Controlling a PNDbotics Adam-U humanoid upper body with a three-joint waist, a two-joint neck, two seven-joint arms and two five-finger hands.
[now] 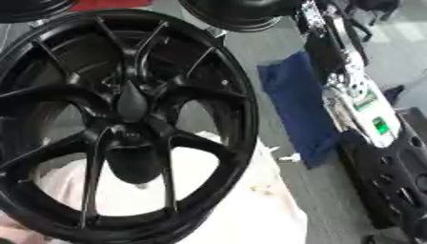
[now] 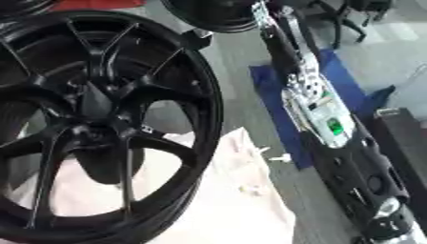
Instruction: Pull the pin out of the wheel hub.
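Note:
A large black wheel rim [image 1: 125,124] with thin spokes fills the left side and stands tilted on a white cloth [image 1: 242,209]. At its hub [image 1: 132,102] a dark pointed piece sits in the middle; I cannot make out a separate pin. My right arm [image 2: 321,114], black with silver joints and a green light, runs down the right side from the top to the lower right corner. Its hand end [image 2: 380,219] is at the top edge, well away from the hub, and is cut off there. My left hand shows in no view.
A blue mat [image 1: 292,109] lies on the grey floor between the rim and my arm. A small white piece [image 2: 281,157] lies beside the cloth's edge. Another black rim [image 1: 238,14] stands at the top, with something red [image 1: 108,4] behind.

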